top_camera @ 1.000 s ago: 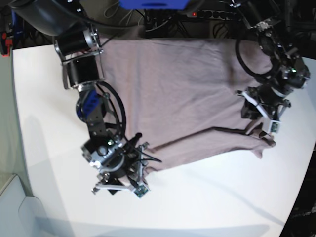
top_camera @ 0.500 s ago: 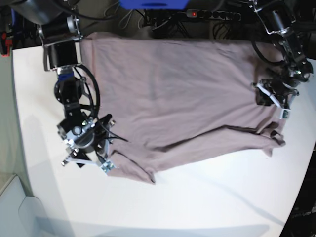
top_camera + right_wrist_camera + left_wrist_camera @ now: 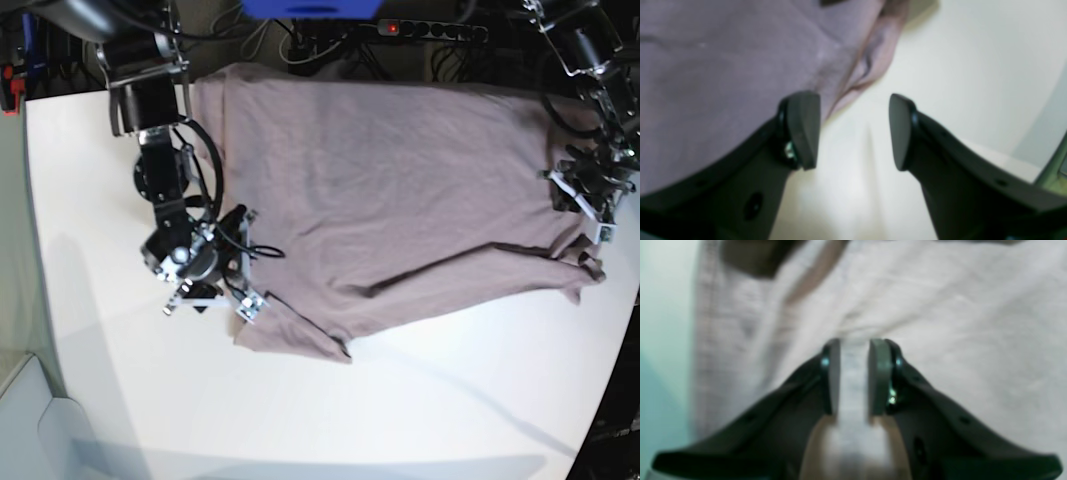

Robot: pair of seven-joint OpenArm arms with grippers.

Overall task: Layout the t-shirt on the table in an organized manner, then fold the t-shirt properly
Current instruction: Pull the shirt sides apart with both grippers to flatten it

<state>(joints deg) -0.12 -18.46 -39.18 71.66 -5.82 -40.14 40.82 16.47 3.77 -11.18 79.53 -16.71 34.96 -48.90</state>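
T-shirt (image 3: pixel 400 190) lies spread across the far half of the desk (image 3: pixel 420 410), long axis running side to side in the base view, body mostly flat. Its near edge is uneven: a creased fold sags toward you at the corner by the right arm, and a bunched sleeve sits at the opposite end.

Left gripper (image 3: pixel 855 373), on the base view's right: jaws narrowed onto a strip of mauve cloth that fills the gap between the pads. Read that as a pinch on the shirt's edge near the sleeve. The fabric fans away ahead of the jaws.

Right gripper (image 3: pixel 853 130), on the base view's left: jaws parted wide, nothing between them but bare desk. One finger (image 3: pixel 801 128) overlaps the hem in that view; contact cannot be told. The shirt lies off to that finger's side, with the rumpled corner just ahead.

Your right arm is nearest that sagging corner, so the next pull likely falls to it: shift the jaws sideways over the hem before closing.
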